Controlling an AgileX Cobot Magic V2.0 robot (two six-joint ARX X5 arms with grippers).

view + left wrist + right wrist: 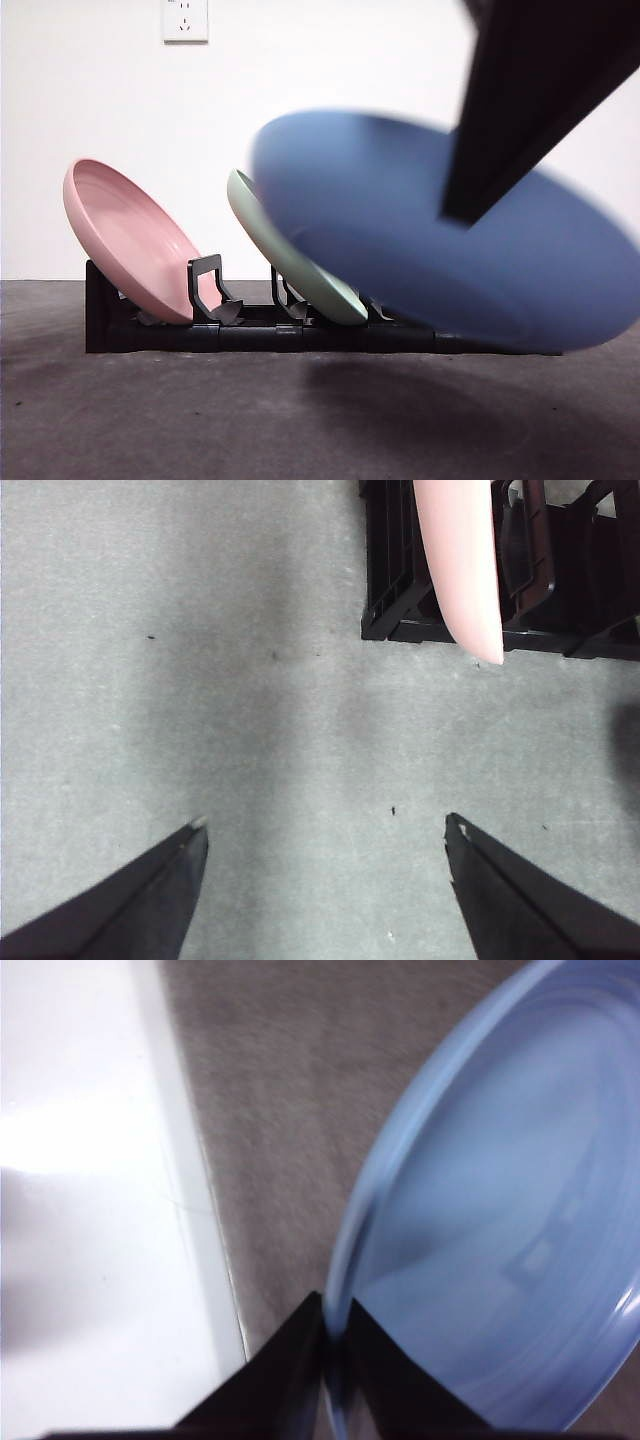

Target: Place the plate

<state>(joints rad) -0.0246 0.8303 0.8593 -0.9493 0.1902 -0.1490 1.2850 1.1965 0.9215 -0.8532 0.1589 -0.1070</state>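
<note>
A blue plate (400, 235) hangs tilted and blurred in the air in front of the black rack's right half. My right gripper (335, 1335) is shut on the blue plate's rim (345, 1260); the arm (530, 90) comes down dark from the top right. In the rack a pink plate (125, 240) leans at the left end and a green plate (290, 255) leans in the middle. My left gripper (325, 830) hovers open over bare table, near the rack's corner (385, 625) and the pink plate (460, 560).
A white wall with a socket (185, 20) stands behind the rack. Grey table (200, 420) stretches in front of the rack. In the right wrist view, a white surface (90, 1210) borders the table.
</note>
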